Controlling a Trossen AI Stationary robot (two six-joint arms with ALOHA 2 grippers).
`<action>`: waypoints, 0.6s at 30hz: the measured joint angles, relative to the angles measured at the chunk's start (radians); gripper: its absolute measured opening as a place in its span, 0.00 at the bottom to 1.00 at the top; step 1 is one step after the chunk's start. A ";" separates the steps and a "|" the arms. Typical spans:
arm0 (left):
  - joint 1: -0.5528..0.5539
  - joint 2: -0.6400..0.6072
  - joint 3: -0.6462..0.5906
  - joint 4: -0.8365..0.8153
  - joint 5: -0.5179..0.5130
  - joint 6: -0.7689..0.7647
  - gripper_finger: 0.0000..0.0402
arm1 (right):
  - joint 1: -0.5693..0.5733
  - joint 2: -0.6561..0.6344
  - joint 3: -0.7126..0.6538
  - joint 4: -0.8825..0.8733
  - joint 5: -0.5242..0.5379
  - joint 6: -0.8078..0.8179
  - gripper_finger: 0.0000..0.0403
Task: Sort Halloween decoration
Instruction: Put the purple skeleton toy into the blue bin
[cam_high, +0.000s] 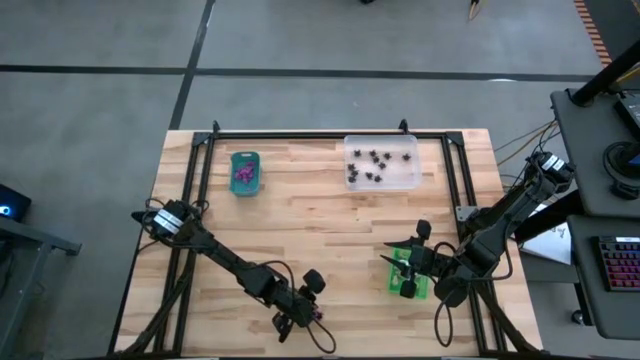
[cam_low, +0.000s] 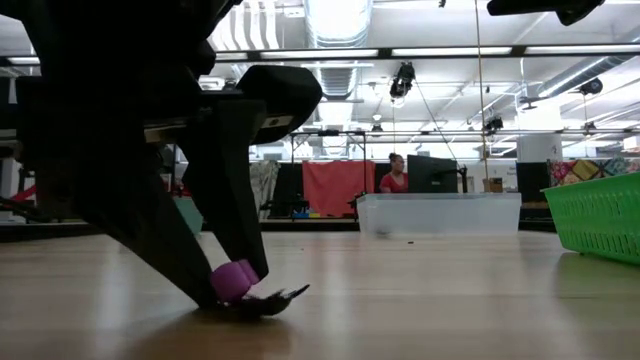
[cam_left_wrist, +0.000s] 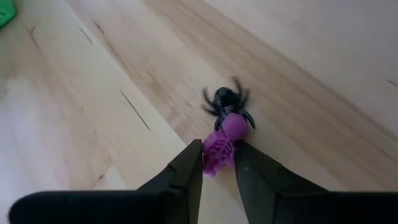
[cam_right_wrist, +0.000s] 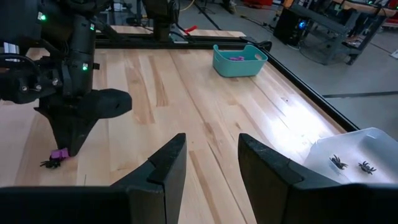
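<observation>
1. My left arm stretches low across the table (cam_high: 300, 215) toward its front edge, well away from the teal tray (cam_high: 245, 172). My left gripper (cam_left_wrist: 219, 163) points steeply down, its tips on the wood.
2. Its jaws are pinching a purple trinket (cam_left_wrist: 221, 146). A black spider (cam_left_wrist: 225, 99) lies on the boards touching that trinket, just beyond my tips.
3. Bare wood surrounds my left gripper on every side, with only the front edge close.
4. My right arm reaches in from the right side of the table, bent at the elbow. My right gripper (cam_right_wrist: 211, 163) hovers over the green basket (cam_high: 408, 272), jaws spread with nothing between them.
5. More purple trinkets (cam_high: 243, 175) lie in the teal tray, and black spiders (cam_high: 372, 165) lie in the clear tray (cam_high: 410, 145) at the back edge beside it.
</observation>
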 joint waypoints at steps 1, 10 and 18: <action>0.000 0.000 0.000 0.000 -0.004 0.000 0.18 | 0.000 0.000 0.000 0.000 0.000 0.000 0.34; 0.001 0.000 -0.001 -0.002 -0.041 -0.002 0.06 | 0.000 0.000 0.000 0.000 0.000 0.006 0.34; 0.001 -0.010 -0.002 -0.027 -0.074 -0.027 0.01 | 0.000 0.000 0.000 0.000 0.000 0.006 0.34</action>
